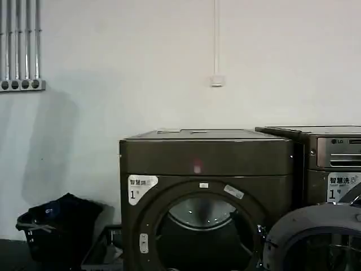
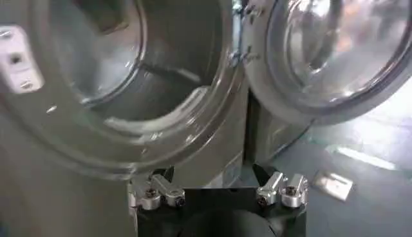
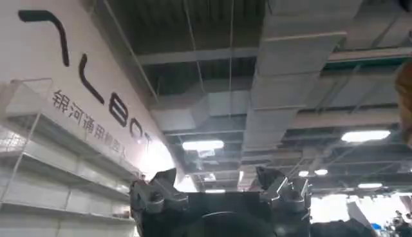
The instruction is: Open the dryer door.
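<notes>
While the dryer [image 1: 206, 192] stands against a plain white wall [image 1: 141, 68], its round opening shows the steel drum [image 1: 202, 212] inside, and the dryer door [image 1: 316, 237] is swung wide open to the robot's right, its dark grey back ring facing out in front of the neighbouring LG machine [image 1: 333, 164]. On the dryer's front sit a small red light [image 1: 197, 167] on the plain top panel and a white "1" sticker [image 1: 140, 188] beside the opening. A white cable duct [image 1: 216, 39] runs down the wall to a small switch box [image 1: 217, 80], and a row of grey pipes [image 1: 20, 42] ends in fittings at the wall's left side. On the dark floor left of the dryer stands a black basket [image 1: 56, 228] holding dark cloth.

From the left wrist view, the left gripper [image 2: 219, 187] hangs low before the dryer's open mouth, just below the drum rim, fingers spread apart and holding nothing; the door's chrome ring and tinted glass [image 2: 335, 51] hang off the hinge beyond it, above a glossy greenish floor [image 2: 380, 148]. The right gripper [image 3: 219, 190] points up at a ceiling of ducts [image 3: 302, 71] and strip lights [image 3: 203, 145], beside white shelving [image 3: 51, 180], its fingers apart and empty.
</notes>
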